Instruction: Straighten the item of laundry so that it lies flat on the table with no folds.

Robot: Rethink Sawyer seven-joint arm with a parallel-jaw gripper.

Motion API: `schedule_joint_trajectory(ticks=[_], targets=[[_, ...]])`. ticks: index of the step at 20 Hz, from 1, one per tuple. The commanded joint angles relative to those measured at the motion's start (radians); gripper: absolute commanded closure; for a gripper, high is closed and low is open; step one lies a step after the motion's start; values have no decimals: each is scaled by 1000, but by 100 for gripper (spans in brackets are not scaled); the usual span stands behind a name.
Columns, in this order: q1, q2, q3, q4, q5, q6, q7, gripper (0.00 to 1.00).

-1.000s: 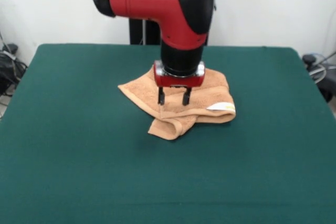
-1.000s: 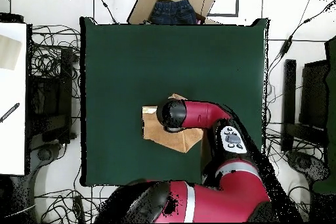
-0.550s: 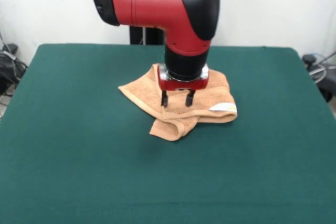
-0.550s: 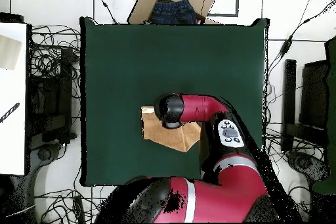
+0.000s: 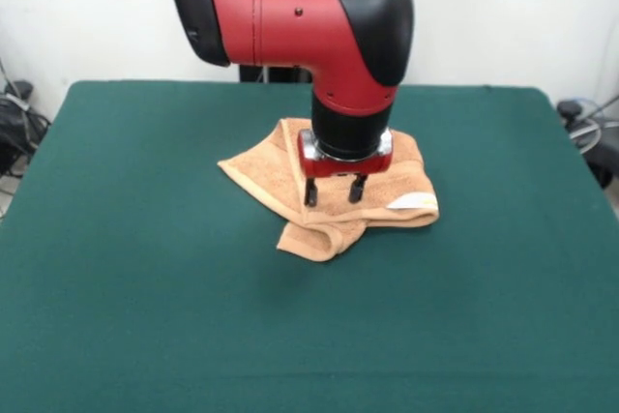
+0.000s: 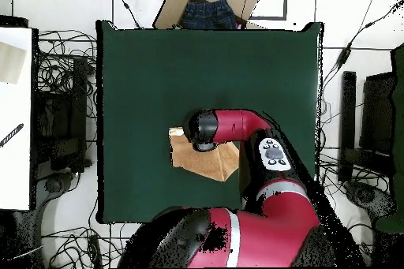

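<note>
The item of laundry (image 5: 271, 173), a light orange-brown towel, lies crumpled near the middle of the green table (image 5: 145, 268). Its front edge is rolled into a thick fold (image 5: 319, 237), and a white tag (image 5: 411, 202) shows at its right corner. My gripper (image 5: 334, 192) points straight down over the towel's middle. It is open, with both fingertips (image 5: 311, 192) at the cloth and nothing between them. In the overhead view the arm's wrist (image 6: 203, 128) hides the gripper and part of the towel (image 6: 201, 162) on the table (image 6: 142, 84).
A cardboard box holding blue jeans (image 6: 207, 7) sits just past the table's far edge in the overhead view. Cables and black equipment (image 6: 59, 116) line both sides, and a white surface (image 6: 16, 124) stands at the left.
The gripper has shifted a little right and toward the camera in the front view, staying open over the towel. The towel's fold and tag have crept slightly the same way.
</note>
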Motion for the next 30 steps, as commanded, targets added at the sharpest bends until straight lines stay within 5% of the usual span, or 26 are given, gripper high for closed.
schedule_joint_trajectory(ticks=[1, 9, 10, 24, 30], targets=[[-9, 60, 122, -41, -55, 19, -115, 0], [-28, 56, 142, -23, -68, -23, -129, 0], [-33, 56, 148, -20, -74, -29, -128, 100], [-33, 38, 150, 1, -85, -23, -78, 100], [12, -203, 116, 166, -13, 87, 10, 100]])
